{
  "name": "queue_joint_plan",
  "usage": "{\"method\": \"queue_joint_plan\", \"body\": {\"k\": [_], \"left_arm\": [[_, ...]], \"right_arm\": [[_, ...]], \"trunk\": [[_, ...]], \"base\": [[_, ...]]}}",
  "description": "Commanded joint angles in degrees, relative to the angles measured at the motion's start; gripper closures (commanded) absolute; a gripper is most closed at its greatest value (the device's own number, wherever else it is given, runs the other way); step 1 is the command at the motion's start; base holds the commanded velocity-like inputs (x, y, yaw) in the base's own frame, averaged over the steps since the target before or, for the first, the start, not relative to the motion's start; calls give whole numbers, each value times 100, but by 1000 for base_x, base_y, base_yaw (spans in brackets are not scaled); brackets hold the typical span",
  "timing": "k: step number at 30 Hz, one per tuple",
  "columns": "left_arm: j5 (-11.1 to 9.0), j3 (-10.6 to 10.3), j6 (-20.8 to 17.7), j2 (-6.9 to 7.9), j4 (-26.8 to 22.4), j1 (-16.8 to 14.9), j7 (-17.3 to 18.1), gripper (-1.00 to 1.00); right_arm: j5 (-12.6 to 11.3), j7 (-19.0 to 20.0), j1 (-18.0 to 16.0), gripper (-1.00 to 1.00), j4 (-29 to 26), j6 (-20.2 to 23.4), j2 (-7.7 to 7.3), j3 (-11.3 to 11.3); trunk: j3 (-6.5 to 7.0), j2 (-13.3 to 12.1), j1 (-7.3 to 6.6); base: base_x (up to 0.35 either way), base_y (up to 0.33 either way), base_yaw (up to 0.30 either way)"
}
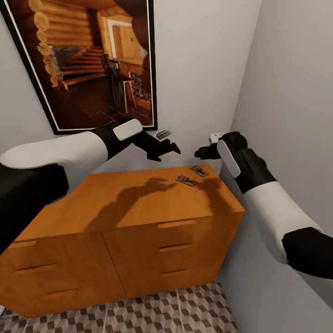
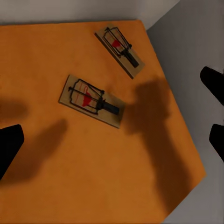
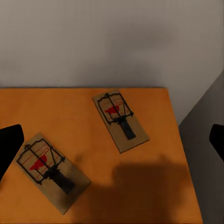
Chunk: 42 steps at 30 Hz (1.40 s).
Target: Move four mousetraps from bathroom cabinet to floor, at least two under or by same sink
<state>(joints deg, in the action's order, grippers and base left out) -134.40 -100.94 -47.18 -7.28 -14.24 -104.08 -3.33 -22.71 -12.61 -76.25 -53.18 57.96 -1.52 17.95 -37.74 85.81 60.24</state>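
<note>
Two mousetraps lie on top of the orange-brown cabinet (image 1: 138,203), near its far right corner: one (image 1: 186,180) nearer, one (image 1: 199,171) closer to the wall. Each is a flat plate with black wire and a red mark, seen close in the left wrist view (image 2: 91,100) (image 2: 120,49) and the right wrist view (image 3: 51,172) (image 3: 120,120). My left gripper (image 1: 167,147) (image 2: 112,144) hovers open above the top, left of the traps. My right gripper (image 1: 202,151) (image 3: 112,144) hangs open just above them. Neither holds anything.
The cabinet's drawers (image 1: 176,247) are closed. A framed picture (image 1: 92,60) hangs on the back wall. A grey side wall (image 1: 286,115) stands close against the cabinet's right end. A strip of cube-patterned bathroom floor (image 1: 185,310) shows in front of the cabinet.
</note>
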Motion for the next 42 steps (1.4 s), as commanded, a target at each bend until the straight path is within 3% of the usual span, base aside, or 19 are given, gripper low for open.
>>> {"method": "queue_joint_plan", "body": {"k": [1, 5, 6, 11, 13, 14, 23, 26, 27, 30, 35, 37, 42], "left_arm": [[-60, -19, -8, -1, -1, -7, -55, -100], [-60, -16, -6, 0, -4, -7, -247, -100], [-60, -11, -12, -3, -25, -2, -846, -100], [-60, -7, -17, -5, -144, 1, -1304, -100], [-60, -6, -14, 9, -255, 1, -1485, -100], [-60, -5, -15, 22, -349, 1, -1659, -100], [-60, -5, -24, 24, -397, 1, -1754, -100], [-60, -5, -26, 25, -400, 2, -1761, -100], [-60, -7, -27, 23, -403, 2, -1763, -100], [-60, -6, -27, 20, -410, 2, -1765, -100], [-60, -5, -28, 25, -461, 2, -1768, -100], [-60, -5, -28, 29, -492, 2, -1768, -100], [-60, -6, -28, 26, -519, 2, -1767, -100]], "right_arm": [[-60, -53, -9, -100, 3, 14, -7, 106], [-75, -36, -16, -100, 29, 15, -7, 542], [-87, 325, -50, -100, 93, 14, -5, 1150], [-59, 1216, -185, -100, 298, 14, -42, 1346], [-30, 1736, -286, -100, 491, 11, -109, 1407], [110, 2203, -432, -100, 849, 3, -188, 1555], [439, 2772, -713, -100, 1426, -3, -244, 2206], [485, 3209, -853, -100, 1596, -3, -311, 2443], [521, 3550, -964, -100, 1700, -5, -391, 2584], [602, 4063, -1149, -100, 1846, -19, -535, 2752], [837, 4770, -1420, -100, 2076, -44, -725, 2895], [1043, 5050, -1542, -100, 2198, -62, -790, 2928], [1413, 5416, -1653, -100, 2327, -82, -919, 2947]], "trunk": [[-6, 3, 0], [-6, 3, 0], [-6, 3, 0], [-6, 3, 0], [-6, 3, 0], [-6, 3, 0], [-6, 3, 0], [-6, 3, 0], [-6, 3, 0], [-6, 3, 0], [-6, 3, 0], [-6, 3, 0], [-6, 3, 0]], "base": [[2, -1, 0], [1, 0, 0], [0, 0, 0], [0, 0, 0], [0, 0, 0], [0, 0, 0], [0, 0, 0], [0, 0, 0], [0, 0, 0], [0, 0, 0], [0, 0, 0], [0, 0, 0], [0, 0, 0]]}}
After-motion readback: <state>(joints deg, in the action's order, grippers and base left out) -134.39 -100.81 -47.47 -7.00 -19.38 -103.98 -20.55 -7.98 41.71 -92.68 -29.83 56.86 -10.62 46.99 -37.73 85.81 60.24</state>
